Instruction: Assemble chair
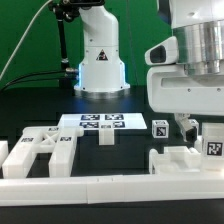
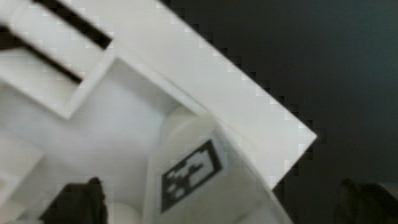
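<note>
The chair lies in loose white tagged parts. A blocky part [image 1: 183, 158] lies at the exterior view's right, with a tagged piece [image 1: 212, 141] standing on its far end. My gripper [image 1: 191, 127] hangs low over this group, just beside the tagged piece. In the wrist view the gripper [image 2: 222, 205] is open, its dark fingertips [image 2: 79, 201] wide apart. A white part with a black-and-white tag [image 2: 192, 172] lies between and below them, and nothing is clamped. Frame-like parts [image 1: 34, 150] lie at the exterior view's left, and a small tagged block [image 1: 160, 127] stands near the middle.
The marker board [image 1: 100, 122] lies flat at the middle back, in front of the robot base [image 1: 100, 65]. A small white piece [image 1: 106, 138] lies before it. A low white rim wall [image 1: 110, 186] runs along the front edge.
</note>
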